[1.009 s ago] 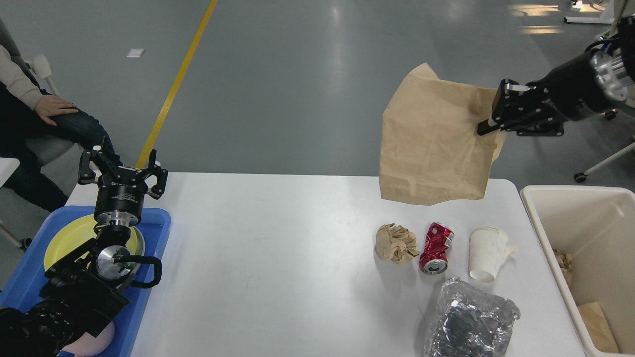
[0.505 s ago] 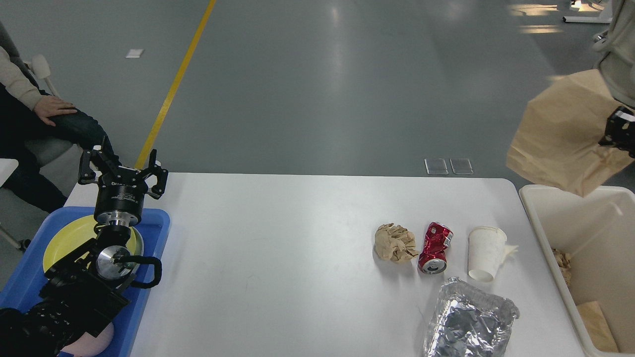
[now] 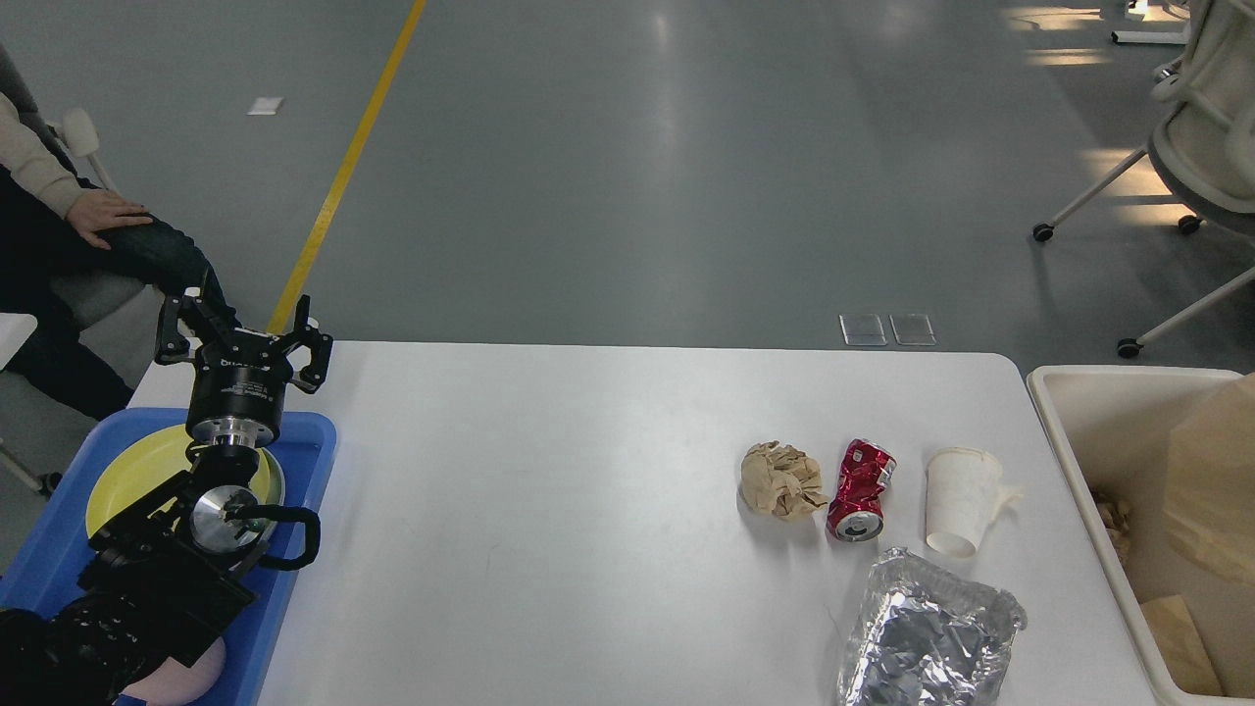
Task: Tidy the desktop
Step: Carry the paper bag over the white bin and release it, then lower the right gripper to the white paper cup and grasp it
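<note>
The white desktop [image 3: 588, 490] carries a crumpled brown paper ball [image 3: 781, 479], a crushed red can [image 3: 860, 490], a white paper cup [image 3: 961, 500] and a crinkled foil container [image 3: 927, 637], all on its right half. My left gripper [image 3: 242, 328] hovers over the table's far left corner, above the blue tray [image 3: 316, 441], open with nothing between its fingers. A brown paper bag [image 3: 1211, 480] is going down into the cream bin [image 3: 1074, 392] at the right. My right gripper is out of view.
A yellow plate [image 3: 132, 476] sits in the blue tray. A seated person [image 3: 88, 235] is at the far left beyond the table. An office chair [image 3: 1196, 147] stands at the back right. More brown paper scraps [image 3: 1181, 642] lie in the bin.
My right arm carried the brown paper bag rightward from above the table over the bin, then left the view. The bag is now going down into the bin. The left arm has not moved.
</note>
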Motion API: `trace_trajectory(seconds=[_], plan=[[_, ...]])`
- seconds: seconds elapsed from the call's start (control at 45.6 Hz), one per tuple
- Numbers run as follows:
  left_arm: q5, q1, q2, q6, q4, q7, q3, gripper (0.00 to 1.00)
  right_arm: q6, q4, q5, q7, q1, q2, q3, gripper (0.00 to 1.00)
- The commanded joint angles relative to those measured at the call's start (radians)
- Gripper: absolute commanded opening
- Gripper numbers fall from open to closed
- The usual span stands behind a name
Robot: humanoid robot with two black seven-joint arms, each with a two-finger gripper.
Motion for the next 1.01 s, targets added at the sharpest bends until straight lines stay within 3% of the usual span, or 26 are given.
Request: trace_trajectory(seconds=[0.0,0.329,0.548,0.68,0.812,0.899,0.987], plan=[[0.000,0.001,0.000,0.000,-0.002,0.000,0.000,0.96,0.003,-0.016,0.001,0.001,-0.015,0.031,-0.002,1.00],[0.000,0.000,0.000,0.000,0.001,0.000,0.000,0.96,0.017,0.059,-0.023,-0.007,0.171,0.086,-0.044,1.00],[0.000,0.000,0.000,0.000,0.001,0.000,0.000,0.96,0.018,0.240,-0.039,-0.009,0.557,0.268,-0.442,1.00],[0.000,0.000,0.000,0.000,0.001,0.000,0.000,0.96,0.040,0.348,-0.032,-0.009,0.717,0.376,-0.563,1.00],[0.000,0.000,0.000,0.000,0.001,0.000,0.000,0.96,0.175,0.464,-0.032,-0.007,0.864,0.435,-0.591,1.00],[0.000,0.001,0.000,0.000,0.001,0.000,0.000,0.96,0.389,0.567,-0.032,-0.004,0.997,0.503,-0.614,1.00],[0.000,0.000,0.000,0.000,0.001,0.000,0.000,0.96,0.504,0.610,-0.032,-0.005,1.059,0.532,-0.617,1.00]])
